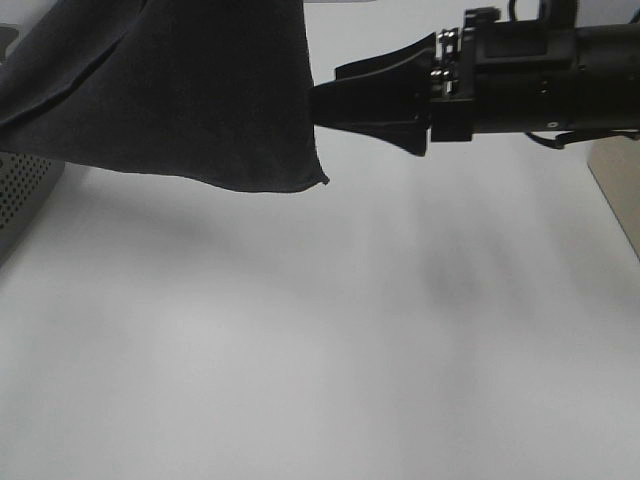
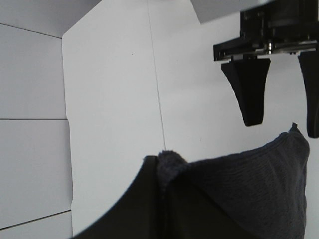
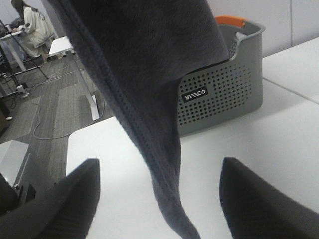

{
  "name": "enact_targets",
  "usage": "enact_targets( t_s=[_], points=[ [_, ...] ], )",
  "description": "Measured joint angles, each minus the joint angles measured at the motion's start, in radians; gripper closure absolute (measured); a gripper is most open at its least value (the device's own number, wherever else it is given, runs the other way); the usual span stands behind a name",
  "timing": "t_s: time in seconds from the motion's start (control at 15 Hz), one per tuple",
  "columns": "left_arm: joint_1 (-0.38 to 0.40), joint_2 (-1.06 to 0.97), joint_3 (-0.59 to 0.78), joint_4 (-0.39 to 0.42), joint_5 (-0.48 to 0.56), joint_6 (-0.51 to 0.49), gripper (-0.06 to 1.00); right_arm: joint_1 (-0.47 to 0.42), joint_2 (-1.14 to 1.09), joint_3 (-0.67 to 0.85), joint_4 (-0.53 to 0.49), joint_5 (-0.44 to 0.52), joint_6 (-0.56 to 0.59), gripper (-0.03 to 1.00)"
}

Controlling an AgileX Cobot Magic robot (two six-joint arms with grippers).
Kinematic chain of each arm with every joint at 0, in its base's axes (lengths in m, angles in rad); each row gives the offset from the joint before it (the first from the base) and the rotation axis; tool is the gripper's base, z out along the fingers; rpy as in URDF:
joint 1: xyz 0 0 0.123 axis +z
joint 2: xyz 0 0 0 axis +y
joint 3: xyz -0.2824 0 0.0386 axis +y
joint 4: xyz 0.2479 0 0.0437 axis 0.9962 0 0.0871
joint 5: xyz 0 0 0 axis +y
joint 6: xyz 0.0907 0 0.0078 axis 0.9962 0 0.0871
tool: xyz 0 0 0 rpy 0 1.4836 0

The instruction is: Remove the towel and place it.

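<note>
The dark charcoal towel [image 1: 170, 90] hangs in the air at the upper left of the exterior view, its lower edge clear of the white table [image 1: 320, 340]. My right gripper [image 1: 322, 100] reaches in from the right, open, with its fingers on either side of the towel's right edge. In the right wrist view the towel [image 3: 144, 74] hangs between the wide-apart fingers [image 3: 75, 199]. My left gripper [image 2: 162, 199] is shut on a bunched corner of the towel [image 2: 239, 189]. It does not show in the exterior view. The right gripper [image 2: 281, 128] shows open just past the towel.
The grey perforated basket [image 3: 224, 94] stands on the table behind the towel, with something orange [image 3: 230, 20] at its rim; its corner shows at the left edge of the exterior view [image 1: 20, 195]. A beige object [image 1: 615, 190] sits at the right edge. A table seam [image 2: 157, 89] runs across.
</note>
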Motion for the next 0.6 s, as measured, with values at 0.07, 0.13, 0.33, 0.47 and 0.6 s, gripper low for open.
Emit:
enact_targets(
  t_s=[0.07,0.13,0.33,0.47,0.6],
  points=[
    [0.0,0.0,0.0,0.0,0.0,0.0,0.94,0.02,0.03,-0.016,-0.001,-0.006,0.0,0.31],
    [0.0,0.0,0.0,0.0,0.0,0.0,0.94,0.042,0.055,-0.028,-0.004,-0.013,0.0,0.31],
    [0.0,0.0,0.0,0.0,0.0,0.0,0.94,0.113,0.129,-0.065,-0.024,-0.03,0.0,0.31],
    [0.0,0.0,0.0,0.0,0.0,0.0,0.94,0.126,0.139,-0.067,-0.035,-0.03,0.018,0.31],
    [0.0,0.0,0.0,0.0,0.0,0.0,0.94,0.126,0.139,-0.069,-0.052,-0.03,0.027,0.34]
  ],
)
